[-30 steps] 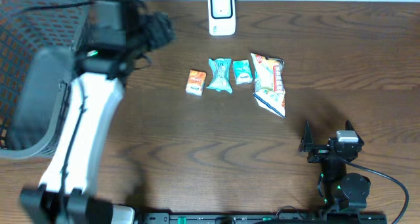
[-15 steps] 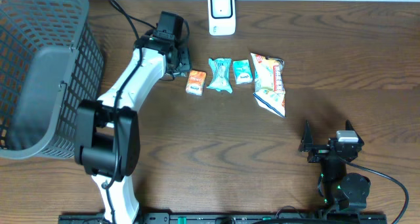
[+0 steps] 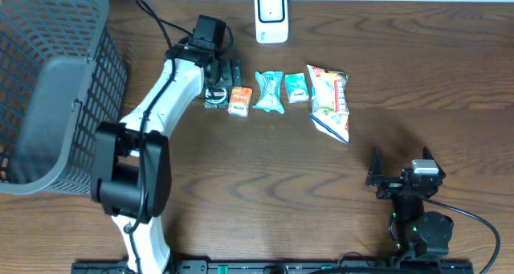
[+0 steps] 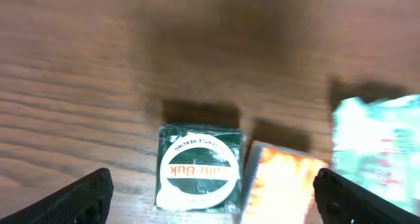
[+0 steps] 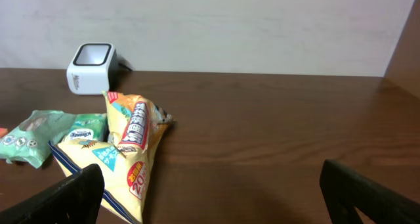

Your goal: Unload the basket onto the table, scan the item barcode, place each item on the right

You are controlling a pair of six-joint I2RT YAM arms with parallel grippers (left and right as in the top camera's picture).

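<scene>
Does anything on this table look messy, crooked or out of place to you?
Nothing is spilled or damaged. The small packs lie in a fairly neat row. The one odd thing is the yellow snack bag at the right end. It is crumpled, lies at a slant and sticks out below the row. The dark green packet sits close beside the orange packet.

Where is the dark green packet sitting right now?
In the overhead view, the dark green packet lies at the row's left end, beside the orange packet.

one dark green square packet (image 3: 214, 96), one small orange packet (image 3: 239, 100), two teal plastic wrappers (image 3: 269, 92), one yellow crinkled snack bag (image 3: 329, 100), one white plastic scanner (image 3: 271, 17), one grey mesh basket (image 3: 48, 33).
</scene>
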